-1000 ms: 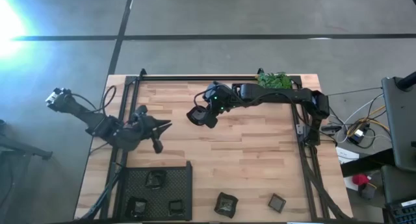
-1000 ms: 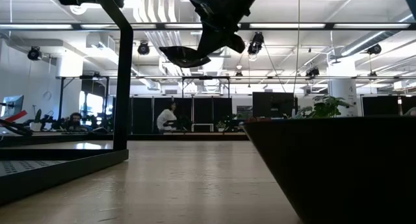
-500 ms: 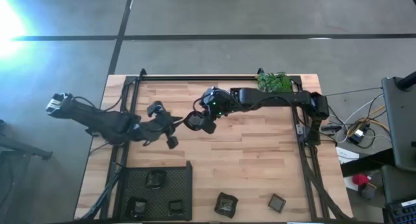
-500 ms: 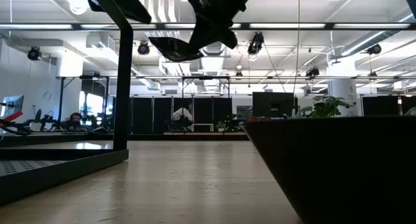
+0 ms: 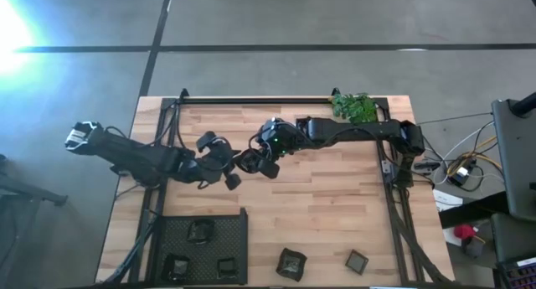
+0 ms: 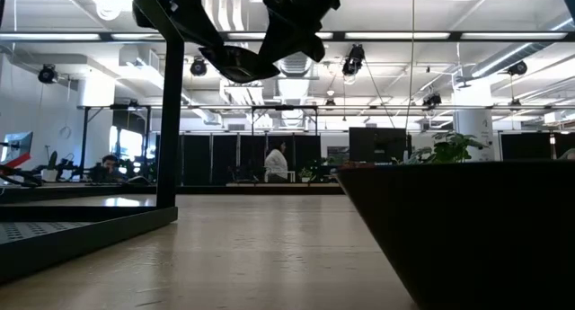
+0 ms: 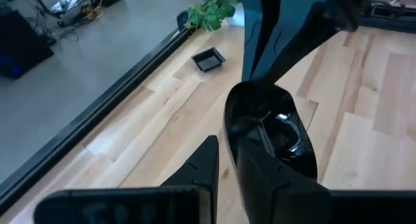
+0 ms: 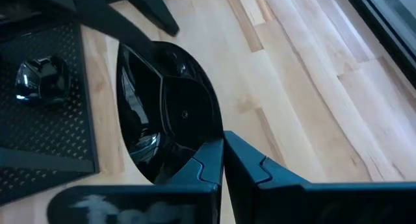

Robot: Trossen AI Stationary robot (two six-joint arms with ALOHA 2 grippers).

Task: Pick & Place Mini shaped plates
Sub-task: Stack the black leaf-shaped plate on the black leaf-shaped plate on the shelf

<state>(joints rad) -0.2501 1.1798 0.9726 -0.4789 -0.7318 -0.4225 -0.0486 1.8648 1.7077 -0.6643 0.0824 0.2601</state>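
Note:
One mini shaped plate (image 8: pixel 166 107), glossy black and rounded, hangs high above the middle of the table, also in the low view (image 6: pixel 238 66). My right gripper (image 8: pixel 222 152) is shut on it, reaching in from the table's right (image 5: pixel 256 161). My left gripper (image 7: pixel 226 162) reaches in from the left (image 5: pixel 234 166), its fingers a narrow gap apart. It stands at the plate's (image 7: pixel 270 120) opposite edge, one finger outside the rim and one over the inside. Other mini plates lie in a black mesh tray (image 5: pixel 239 239) and on the table. My right gripper pinches the plate's rim (image 8: pixel 195 160) between its two fingers, coming from the table's right and slanting down. The plate sticks out toward the left arm, lifted clear of the table, hollow side up. My left gripper's fingers (image 7: pixel 266 178) are at the plate's rim (image 7: pixel 229 130); whether they touch it I cannot tell.
The mesh tray at the near left holds three small plates (image 5: pixel 199 231). Two more plates (image 5: pixel 291 262) (image 5: pixel 358 260) lie near the table's front edge, and a square one (image 7: pixel 209 60) lies near the green plant (image 5: pixel 352 105) at the far right. Black rails (image 5: pixel 251 100) frame the table.
My left gripper has swung toward the table's right, up to the plate held in the air. My right gripper has shifted a little toward the left arm with the plate and rolled slightly. The plate stays lifted clear.

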